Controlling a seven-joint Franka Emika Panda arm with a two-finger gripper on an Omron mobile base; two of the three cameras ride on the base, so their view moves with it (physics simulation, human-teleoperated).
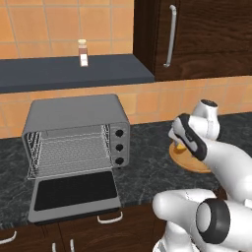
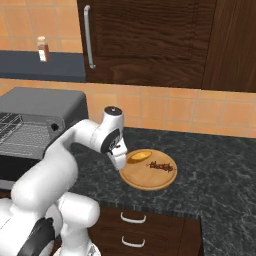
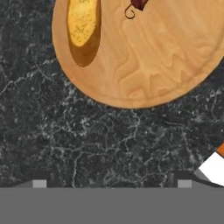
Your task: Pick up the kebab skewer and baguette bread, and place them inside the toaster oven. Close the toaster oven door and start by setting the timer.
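The baguette bread (image 2: 140, 156) and the kebab skewer (image 2: 161, 166) lie side by side on a round wooden board (image 2: 148, 181) on the dark counter, right of the toaster oven (image 1: 74, 118). The toaster oven door (image 1: 74, 194) hangs open and flat, showing the wire rack inside. My gripper (image 2: 121, 167) hovers low at the board's left edge, open and holding nothing. In the hand view the fingertips (image 3: 40, 180) stand wide apart over bare counter. The baguette bread (image 3: 83, 22) and the hooked end of the kebab skewer (image 3: 138, 5) lie beyond them on the board (image 3: 144, 65).
A spice bottle (image 1: 83, 52) stands on the dark shelf above the oven. A dark wood cabinet with a long metal handle (image 1: 170, 34) hangs above the counter. Three black knobs (image 1: 118, 146) run down the oven's right panel. Drawers sit under the counter edge.
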